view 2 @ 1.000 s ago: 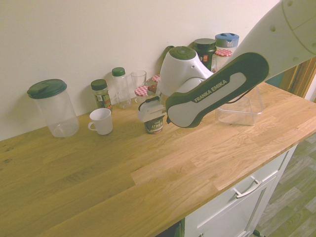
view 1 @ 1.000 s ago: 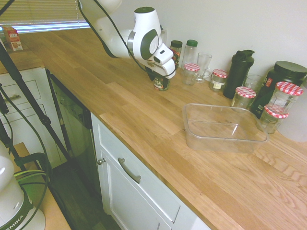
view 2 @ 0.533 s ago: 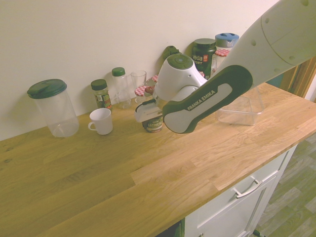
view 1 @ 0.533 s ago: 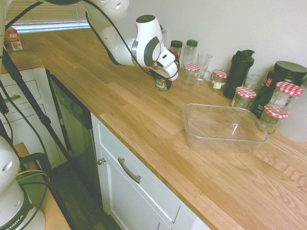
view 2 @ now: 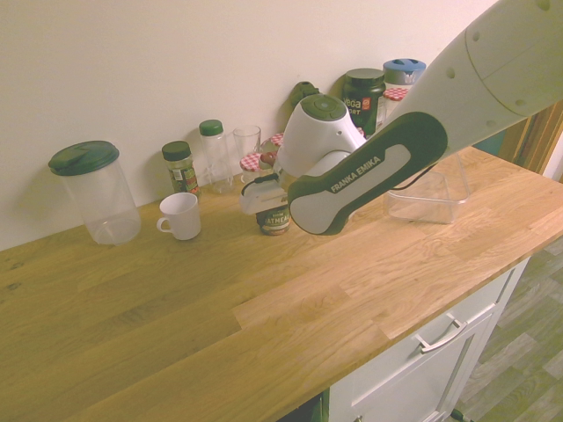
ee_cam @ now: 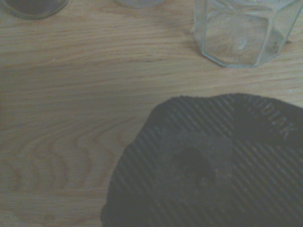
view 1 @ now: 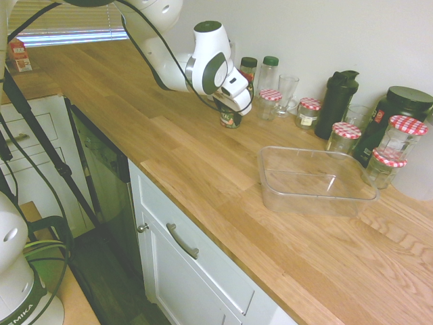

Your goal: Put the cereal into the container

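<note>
Countertop (view 1: 203,169) of pale wood is carrying everything. Sitting on it, well apart from the arm, is the container (view 1: 316,181), clear and holding nothing. Against the wall, a lidded clear canister (view 2: 92,192) is standing near a white mug (view 2: 181,215). The gripper (view 2: 266,195) is pressing down over the cereal (view 2: 274,221), which is standing upright on the wood near the jars at the wall; the fingers seem to be clamped on its top, though the arm is hiding them. A ridged dark lid (ee_cam: 208,165) is filling the wrist view beside a glass jar (ee_cam: 241,30).
</note>
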`<state>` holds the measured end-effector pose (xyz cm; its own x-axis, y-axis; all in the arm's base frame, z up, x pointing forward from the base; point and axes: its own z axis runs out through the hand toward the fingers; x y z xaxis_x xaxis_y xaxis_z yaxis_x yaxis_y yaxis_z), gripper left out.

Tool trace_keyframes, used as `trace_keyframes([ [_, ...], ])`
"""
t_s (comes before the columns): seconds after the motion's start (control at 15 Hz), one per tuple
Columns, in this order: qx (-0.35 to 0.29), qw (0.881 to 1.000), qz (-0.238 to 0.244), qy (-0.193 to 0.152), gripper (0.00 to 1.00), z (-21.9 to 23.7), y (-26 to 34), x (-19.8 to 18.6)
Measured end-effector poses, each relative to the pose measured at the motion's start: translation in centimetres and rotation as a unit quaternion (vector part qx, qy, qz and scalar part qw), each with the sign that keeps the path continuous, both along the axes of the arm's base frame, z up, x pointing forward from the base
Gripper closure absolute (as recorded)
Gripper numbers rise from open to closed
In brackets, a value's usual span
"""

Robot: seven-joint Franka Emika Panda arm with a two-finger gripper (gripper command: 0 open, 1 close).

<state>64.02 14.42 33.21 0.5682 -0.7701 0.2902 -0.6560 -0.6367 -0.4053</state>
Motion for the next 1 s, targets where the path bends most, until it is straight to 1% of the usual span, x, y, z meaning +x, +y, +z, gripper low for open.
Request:
trace_keyframes([
  [0.13,0.003,1.0,0.0,-0.001,1.0,0.3,-0.1,0.0],
  [0.27,0.002,1.0,-0.004,-0.015,1.0,2.4,-1.0,0.1],
  [0.4,-0.011,0.999,-0.014,-0.032,1.0,6.3,-3.2,-0.1],
  [0.53,-0.041,0.998,-0.027,-0.048,1.0,11.1,-6.5,-0.7],
  [0.67,-0.083,0.993,-0.051,-0.06,1.0,16.1,-10.8,-2.2],
  [0.8,-0.11,0.989,-0.082,-0.06,1.0,19.3,-15.3,-4.3],
  [0.87,-0.113,0.987,-0.099,-0.058,1.0,19.8,-17.5,-5.5],
  [1.0,-0.114,0.983,-0.134,-0.043,1.0,19.0,-21.9,-7.9],
])
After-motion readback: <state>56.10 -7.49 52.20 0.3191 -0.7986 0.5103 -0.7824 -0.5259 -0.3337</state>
